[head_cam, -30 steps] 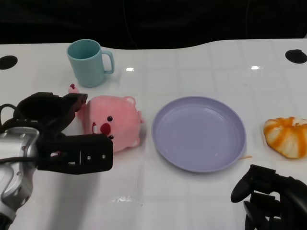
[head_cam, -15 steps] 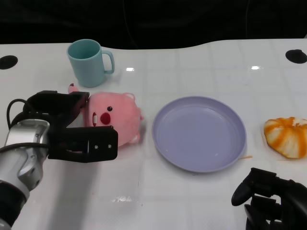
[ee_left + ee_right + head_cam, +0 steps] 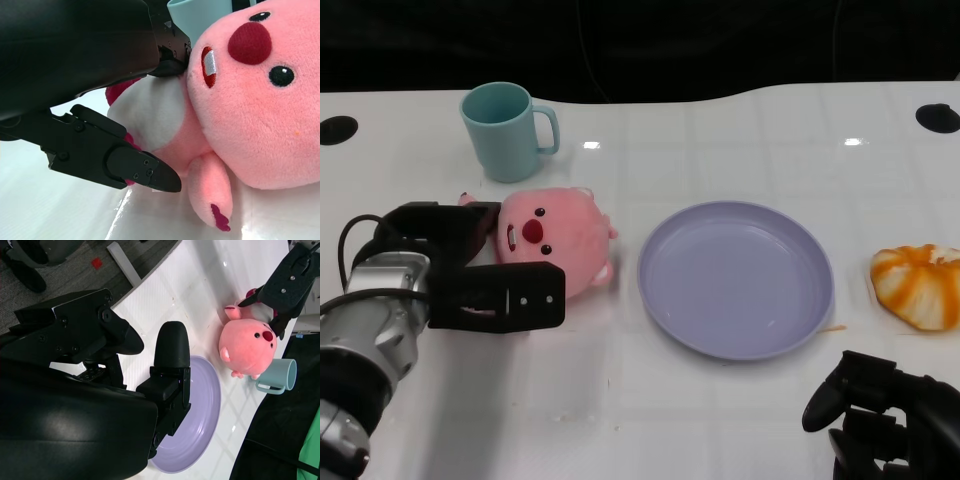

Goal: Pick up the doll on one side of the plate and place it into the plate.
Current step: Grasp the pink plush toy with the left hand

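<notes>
A pink plush doll [image 3: 555,235] with a red nose lies left of the lilac plate [image 3: 735,275], about a finger's width from its rim. My left hand [image 3: 470,280] reaches around it from the left. In the left wrist view one finger [image 3: 170,55] presses the doll [image 3: 250,100] by its head and another finger [image 3: 135,167] lies under its white belly. The doll's face is turned up and back. My right hand [image 3: 885,420] hangs at the near right edge, fingers nearly closed and holding nothing. The right wrist view shows the plate [image 3: 200,420], the doll [image 3: 247,347] and the left hand [image 3: 285,282].
A teal mug [image 3: 505,130] stands just behind the doll, handle to the right. An orange-and-white striped soft thing [image 3: 918,285] lies right of the plate. Black round holes [image 3: 937,116] mark the table's far corners.
My left hand has drawn in around the doll and tipped it, so its face has turned from facing forward to pointing up. The right hand has barely moved.
</notes>
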You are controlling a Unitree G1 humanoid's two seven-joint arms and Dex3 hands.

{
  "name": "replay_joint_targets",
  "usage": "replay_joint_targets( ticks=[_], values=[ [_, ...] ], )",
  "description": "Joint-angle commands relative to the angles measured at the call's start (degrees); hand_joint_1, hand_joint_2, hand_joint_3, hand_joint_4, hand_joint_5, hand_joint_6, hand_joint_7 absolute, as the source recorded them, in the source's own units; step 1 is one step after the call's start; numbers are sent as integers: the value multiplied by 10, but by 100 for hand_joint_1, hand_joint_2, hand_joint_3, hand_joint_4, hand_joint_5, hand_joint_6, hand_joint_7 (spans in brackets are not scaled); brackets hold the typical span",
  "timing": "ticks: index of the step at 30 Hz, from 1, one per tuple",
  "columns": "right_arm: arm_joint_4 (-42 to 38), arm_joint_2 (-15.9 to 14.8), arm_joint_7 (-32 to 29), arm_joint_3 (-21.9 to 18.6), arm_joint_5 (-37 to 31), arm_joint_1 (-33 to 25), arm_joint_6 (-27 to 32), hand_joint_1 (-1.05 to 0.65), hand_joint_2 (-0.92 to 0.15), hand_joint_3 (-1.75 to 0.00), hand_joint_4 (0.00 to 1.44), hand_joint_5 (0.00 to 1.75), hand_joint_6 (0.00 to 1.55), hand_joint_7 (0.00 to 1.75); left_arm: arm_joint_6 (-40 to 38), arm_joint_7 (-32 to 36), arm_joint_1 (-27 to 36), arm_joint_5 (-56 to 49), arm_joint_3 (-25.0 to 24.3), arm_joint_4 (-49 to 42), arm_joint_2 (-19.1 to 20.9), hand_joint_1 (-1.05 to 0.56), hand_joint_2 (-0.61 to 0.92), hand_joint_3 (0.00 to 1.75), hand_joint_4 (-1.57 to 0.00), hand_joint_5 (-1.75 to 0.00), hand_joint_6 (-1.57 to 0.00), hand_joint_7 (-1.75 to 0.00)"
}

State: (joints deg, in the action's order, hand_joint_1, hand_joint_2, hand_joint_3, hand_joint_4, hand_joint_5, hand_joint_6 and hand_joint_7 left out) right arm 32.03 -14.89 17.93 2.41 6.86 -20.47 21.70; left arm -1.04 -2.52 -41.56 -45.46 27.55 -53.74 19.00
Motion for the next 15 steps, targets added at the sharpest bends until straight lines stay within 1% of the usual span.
replay_joint_targets(
  ticks=[1,5,6,7,8,9,10,11,12,13,14,15],
  values=[
    [6,-10,1,-1,-3,-4,-3,-8,-70,-103,64,175,52,148,13,9,-3,8,12,-54,-15,-44,85,0,-31,-10,-35,-3],
    [10,-11,1,1,-7,-7,-3,-8,-69,-103,64,175,52,148,20,30,-11,15,17,-92,-28,-41,86,0,-37,-9,-40,-3],
    [12,-11,0,1,-7,-8,-1,-8,-69,-103,64,175,52,148,23,50,-9,20,14,-100,-33,-41,86,0,-38,-9,-41,-2],
    [13,-10,0,1,-6,-8,2,-8,-69,-103,64,175,52,148,31,72,-6,27,8,-107,-37,-36,86,0,-46,-11,-47,-4],
    [15,-10,0,0,-5,-8,4,-8,-69,-103,64,175,52,148,37,89,-4,32,5,-113,-40,-28,87,1,-62,-17,-56,-6],
    [16,-10,0,1,-6,-8,6,-8,-70,-103,64,175,52,148,46,114,-1,38,1,-122,-42,-25,88,1,-67,-19,-60,-7],
    [17,-11,0,1,-6,-8,7,-7,-70,-103,63,175,52,148,54,132,0,40,0,-130,-44,-21,90,2,-70,-66,-72,-10],
    [18,-11,0,2,-7,-8,6,-7,-70,-103,63,175,51,147,64,149,2,42,0,-139,-44,-18,91,6,-66,-116,-84,-13],
    [18,-11,-1,2,-8,-8,6,-7,-70,-103,63,175,51,147,74,163,3,42,1,-147,-43,-17,92,11,-68,-137,-93,-16],
    [19,-11,-1,3,-9,-8,7,-7,-70,-103,63,175,51,147,82,171,3,42,3,-154,-42,-18,92,14,-72,-149,-101,-24],
    [20,-11,-2,3,-9,-9,8,-6,-70,-103,63,175,51,147,88,181,3,40,7,-160,-40,-19,92,14,-76,-155,-107,-30],
    [21,-10,-3,3,-9,-9,9,-6,-70,-104,63,175,51,148,92,188,2,38,10,-165,-39,-20,92,10,-78,-167,-108,-51]
  ],
)
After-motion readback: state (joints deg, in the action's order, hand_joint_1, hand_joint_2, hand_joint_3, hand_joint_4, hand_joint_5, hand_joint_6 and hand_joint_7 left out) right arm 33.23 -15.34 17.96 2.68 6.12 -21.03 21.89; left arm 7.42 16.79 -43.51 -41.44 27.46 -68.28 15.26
